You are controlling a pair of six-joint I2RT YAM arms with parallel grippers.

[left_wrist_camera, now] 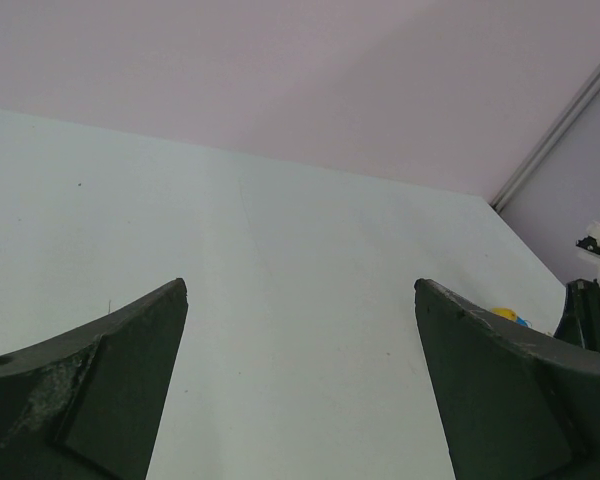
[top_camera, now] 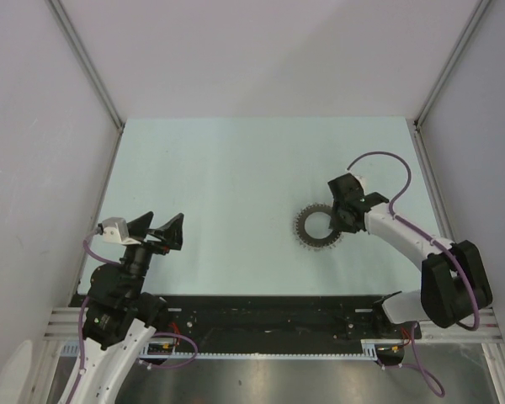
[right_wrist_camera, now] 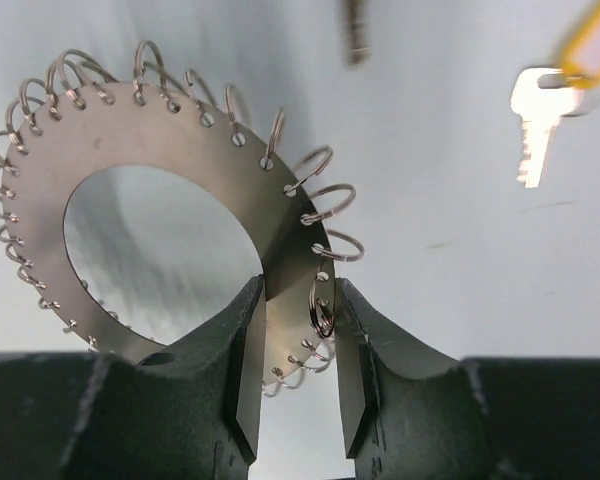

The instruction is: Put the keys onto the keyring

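The keyring [top_camera: 316,227] is a flat silvery disc with a wide hole and small wire loops round its rim, held just above the pale table right of centre. In the right wrist view the keyring [right_wrist_camera: 170,150] fills the left half. My right gripper [right_wrist_camera: 298,290] is shut on its band, one finger at the hole's edge and the other against the rim loops. A silver key [right_wrist_camera: 536,120] on a yellow loop lies beyond, and another blade [right_wrist_camera: 356,30] shows at the top. My left gripper [left_wrist_camera: 300,290] stands wide open over bare table. Yellow and blue keys [left_wrist_camera: 507,316] peek past its right finger.
White walls with metal corner posts [top_camera: 93,71] close in the table on three sides. A black rail [top_camera: 269,316] runs along the near edge between the arm bases. The right arm [left_wrist_camera: 592,315] shows at the far right of the left wrist view.
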